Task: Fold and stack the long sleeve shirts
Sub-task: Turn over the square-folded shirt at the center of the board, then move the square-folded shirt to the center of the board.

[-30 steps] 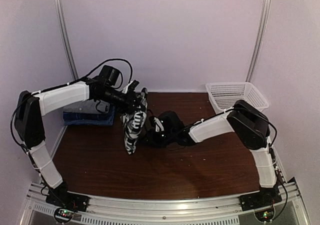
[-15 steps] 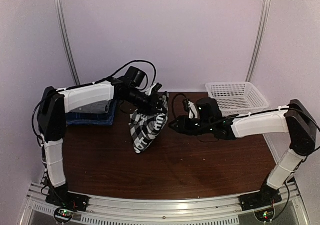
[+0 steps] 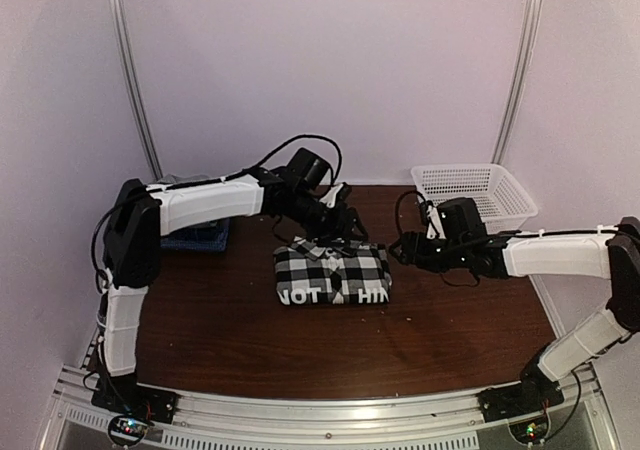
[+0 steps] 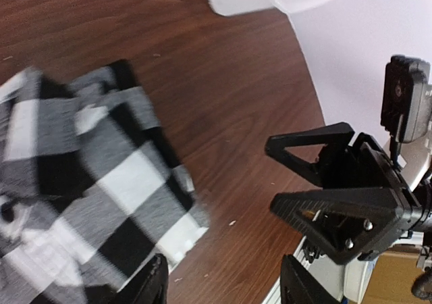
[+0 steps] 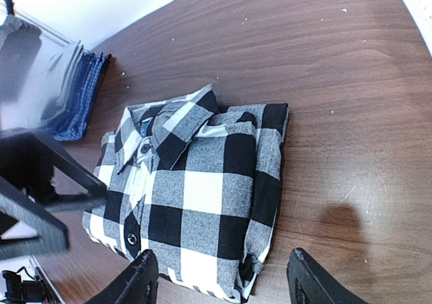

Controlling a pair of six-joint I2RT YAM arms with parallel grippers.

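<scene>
Plaid shirt (image 3: 332, 273) lies folded into a neat rectangle near the middle of the bench (image 3: 250, 340), collar up and buttons showing, with the folded-under side forming a layered edge on the side nearer the basket (image 3: 470, 190). The left tool (image 3: 340, 228) hovers just beyond the collar end, jaws well apart and holding nothing. The right tool (image 3: 398, 252) sits just beside the shirt's basket-side edge, also spread wide and empty. Well apart from the plaid one, at the far left of the bench, is a stack of folded shirts (image 3: 200, 238), dark blue with a grey one, partly hidden beneath the left arm.

By my reading the fold is done and the move onto that stack remains. That is where trouble could start:

- Gripping only the top layer at the layered edge would likely peel the fold open as the shirt lifts.
- Lifting from one end alone would let the other end sag and the tucked sleeves slide out.
- The collar stands a little proud, so a low pass by the left tool could catch it and drag the bundle askew.
- The two tools are close across the shirt, so closing in together risks a knock.
- Part of the stack is hidden by the arm, so a blind placement could land off-centre or push the pile toward the bench edge.
</scene>
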